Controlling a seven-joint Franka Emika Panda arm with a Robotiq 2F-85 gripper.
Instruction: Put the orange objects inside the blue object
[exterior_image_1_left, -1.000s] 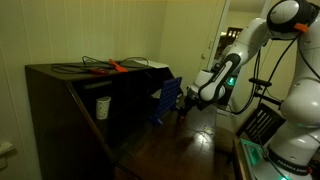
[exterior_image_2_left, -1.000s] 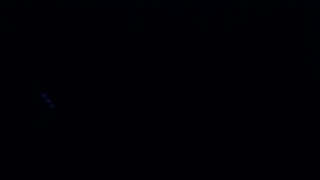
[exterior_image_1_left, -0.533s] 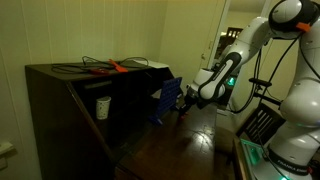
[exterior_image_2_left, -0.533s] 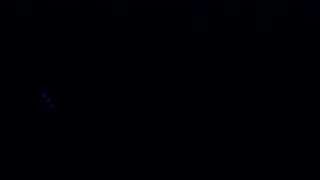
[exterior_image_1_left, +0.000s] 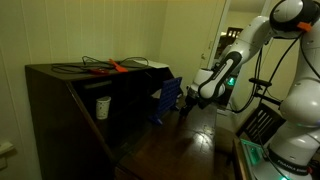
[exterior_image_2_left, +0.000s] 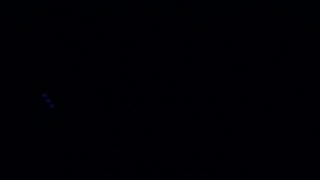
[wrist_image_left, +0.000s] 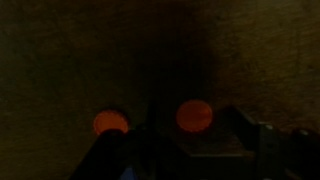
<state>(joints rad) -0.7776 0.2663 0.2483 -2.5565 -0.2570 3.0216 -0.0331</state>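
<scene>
The claw (exterior_image_1_left: 186, 101) hangs just beside the blue object (exterior_image_1_left: 167, 99); whether it is clenched or released, I cannot tell. The dim, blurred wrist view shows two glowing orange objects (wrist_image_left: 195, 116), their shape unclear. An exterior view shows only faint bluish specks (exterior_image_2_left: 46, 99) in blackness.

Saw a dark wooden cabinet (exterior_image_1_left: 60, 115) filling the left of the frame in an exterior view. Found dark cables (exterior_image_1_left: 72, 68) and a long orange-red tool (exterior_image_1_left: 112, 67) on its top, and a white cup (exterior_image_1_left: 102, 106) on an inner shelf. Noted a blue game board (exterior_image_1_left: 167, 100) tilted at mid-frame, by a glossy dark surface (exterior_image_1_left: 190, 145). In the wrist view, made out two orange pieces (wrist_image_left: 111, 123) lying apart, low in frame, on dim brown ground (wrist_image_left: 80, 50).
</scene>
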